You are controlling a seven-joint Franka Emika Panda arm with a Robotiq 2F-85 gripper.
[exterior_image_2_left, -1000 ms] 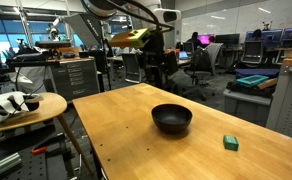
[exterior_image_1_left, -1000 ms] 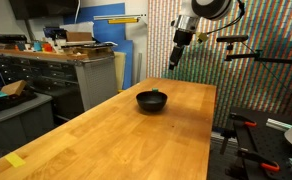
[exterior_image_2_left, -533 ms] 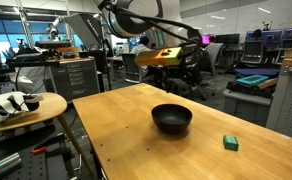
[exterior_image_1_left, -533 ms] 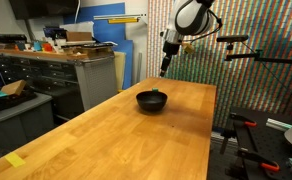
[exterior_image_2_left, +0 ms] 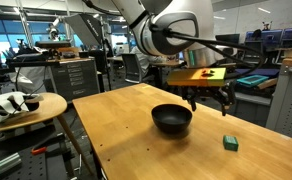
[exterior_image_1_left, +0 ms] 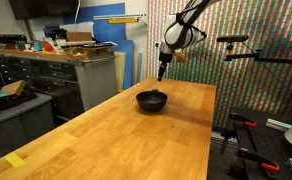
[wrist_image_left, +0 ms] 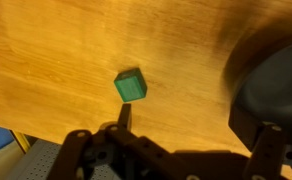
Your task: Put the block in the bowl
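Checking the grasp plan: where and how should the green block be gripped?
Grip the block across two opposite side faces, coming straight down: it is a small cube lying flat on the table, well apart from the bowl.

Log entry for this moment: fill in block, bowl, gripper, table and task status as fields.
block: green block, lying on the table, apart from the bowl, untouched
bowl: black bowl, upright, nothing in it
gripper: gripper, open, holding nothing, raised above the table near the bowl
table: wooden table
task status: block not yet grasped, not yet in the bowl
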